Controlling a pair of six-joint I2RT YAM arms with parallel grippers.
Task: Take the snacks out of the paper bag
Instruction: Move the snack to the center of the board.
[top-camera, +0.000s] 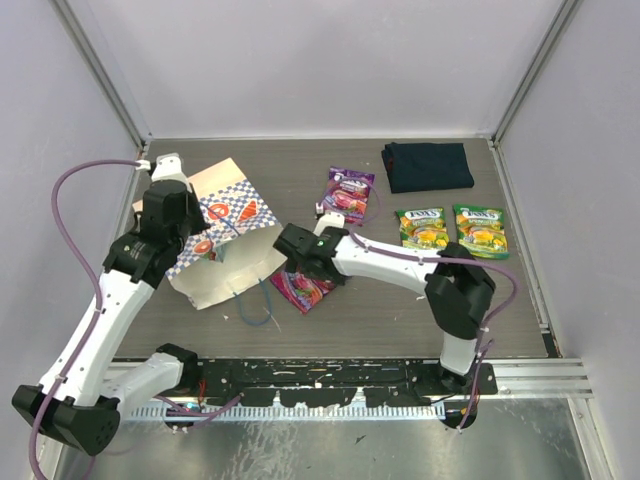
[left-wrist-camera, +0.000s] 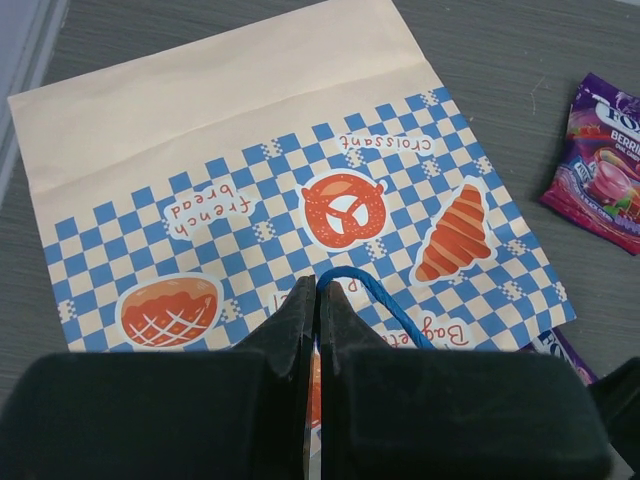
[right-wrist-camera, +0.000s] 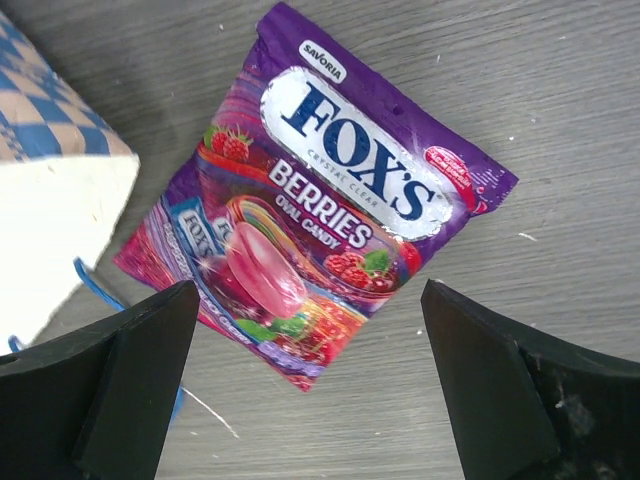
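Bag interior only partly visible in the top view, so contents can't be told. The paper bag (top-camera: 232, 212) lies printed side up at the left-centre of the table (top-camera: 400, 300), mouth end toward the right arm. The left arm covers part of it from above, and whether the mouth edge is lifted off the table is unclear. Left gripper (left-wrist-camera: 320, 285): jaws closed tight, pinching the blue cord handle (left-wrist-camera: 372, 292) at the tips, over the checkered band. The fingertips themselves are hidden under the wrist in the top view. A second cord loop (top-camera: 258, 306) trails on the table just in front of the bag. Right gripper (right-wrist-camera: 308, 300): jaws spread wide, holding nothing, straddling a purple packet (right-wrist-camera: 320, 240) that lies flat just beside the bag's corner. From above, the gripper covers only part of that packet. Whether the fingers touch the table can't be told. Packets counted out of the bag: four. Two are purple, this one and a second purple packet (top-camera: 347, 193) further back and well apart. The other two are green packets (top-camera: 423, 227) (top-camera: 480, 230), side by side on the right. One navy cloth (top-camera: 428, 166) is folded at the back right. In the left wrist view the further purple packet shows, and only a corner of the near one, past the bag's edge.
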